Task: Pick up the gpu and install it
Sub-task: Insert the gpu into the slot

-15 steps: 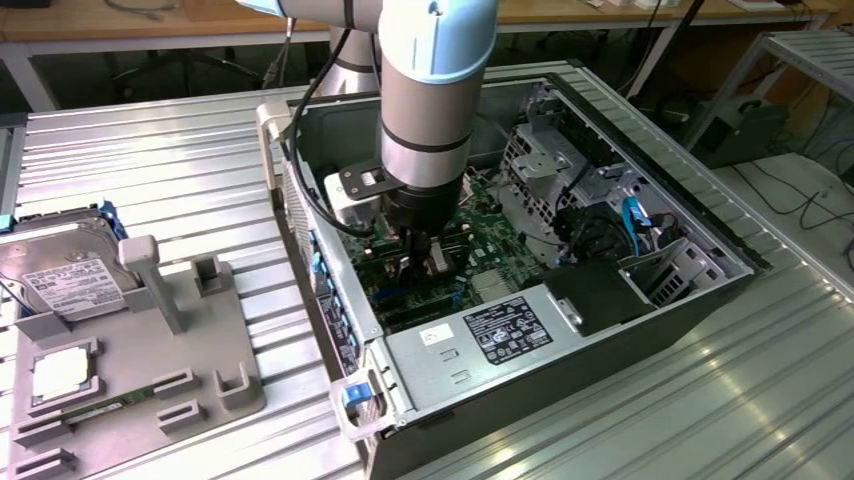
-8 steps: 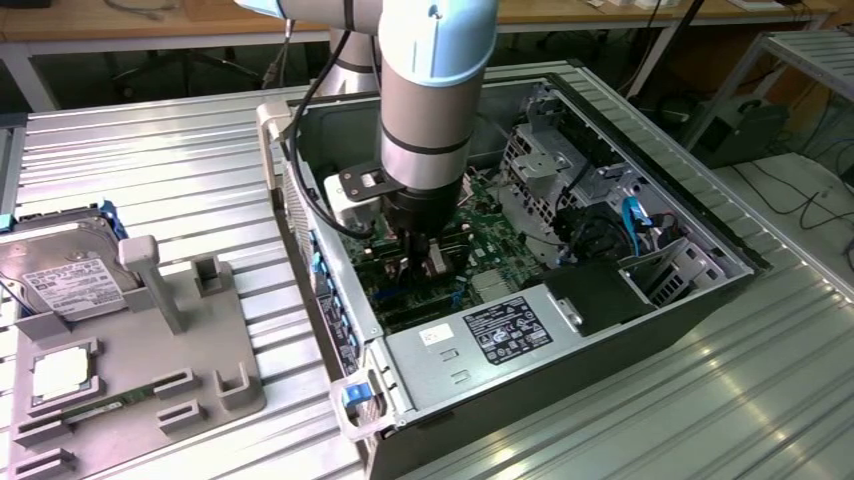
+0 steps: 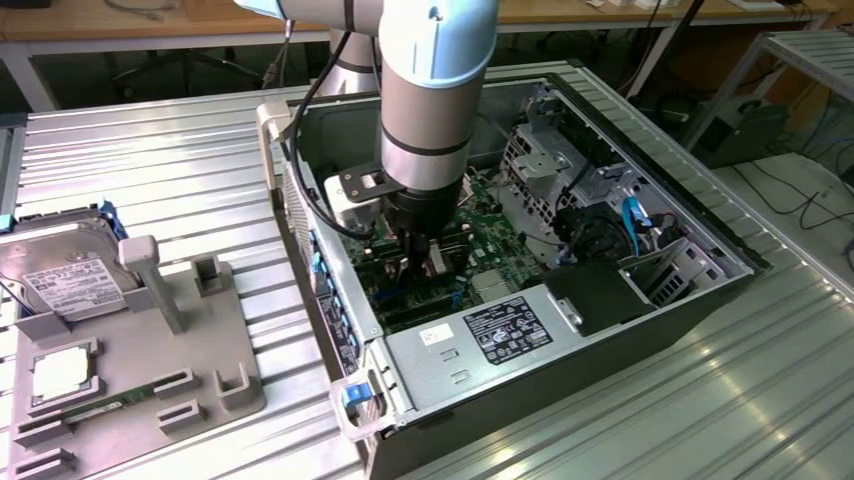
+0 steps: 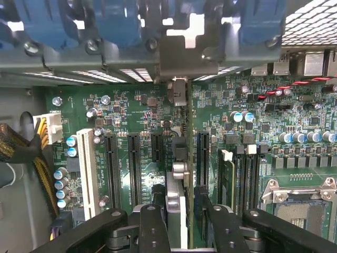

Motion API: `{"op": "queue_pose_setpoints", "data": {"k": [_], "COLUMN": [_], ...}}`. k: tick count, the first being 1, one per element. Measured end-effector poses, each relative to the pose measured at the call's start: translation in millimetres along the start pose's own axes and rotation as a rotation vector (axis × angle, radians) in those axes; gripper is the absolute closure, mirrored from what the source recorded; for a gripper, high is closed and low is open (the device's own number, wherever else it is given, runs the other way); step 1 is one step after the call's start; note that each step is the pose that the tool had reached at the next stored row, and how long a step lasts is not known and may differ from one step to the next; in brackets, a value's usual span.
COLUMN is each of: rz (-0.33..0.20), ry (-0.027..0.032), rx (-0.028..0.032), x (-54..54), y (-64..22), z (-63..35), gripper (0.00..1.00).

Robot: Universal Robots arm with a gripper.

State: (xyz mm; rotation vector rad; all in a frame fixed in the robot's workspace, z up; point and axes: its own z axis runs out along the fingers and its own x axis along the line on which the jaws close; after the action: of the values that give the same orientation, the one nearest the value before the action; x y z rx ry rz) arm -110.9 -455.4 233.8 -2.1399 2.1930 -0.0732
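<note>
While the arm's grey bulk hid the slot in the exterior view, the wrist view showed the gpu (image 4: 181, 174) standing thin and edge-on in the green motherboard (image 4: 131, 113), between the gripper's (image 4: 181, 232) spread black fingers (image 4: 154, 229), contact unclear. The steel case (image 3: 694, 215) sat on a ribbed metal table (image 3: 160, 160).

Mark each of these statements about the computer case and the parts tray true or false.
1. The arm's tool is down inside the open computer case. True.
2. The graphics card stands on edge over the green motherboard. True.
3. The hard drive sits inside the case. False: it rests on the grey tray beside the case.
4. The case lies closed. False: its side is off.
</note>
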Motion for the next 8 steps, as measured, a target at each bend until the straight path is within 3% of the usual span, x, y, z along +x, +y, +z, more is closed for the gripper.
{"op": "queue_pose_setpoints", "data": {"k": [8], "rz": [0.0], "ry": [0.0001], "rx": [-0.0001], "x": [0.0], "y": [0.0], "z": [0.0], "gripper": [0.65]}}
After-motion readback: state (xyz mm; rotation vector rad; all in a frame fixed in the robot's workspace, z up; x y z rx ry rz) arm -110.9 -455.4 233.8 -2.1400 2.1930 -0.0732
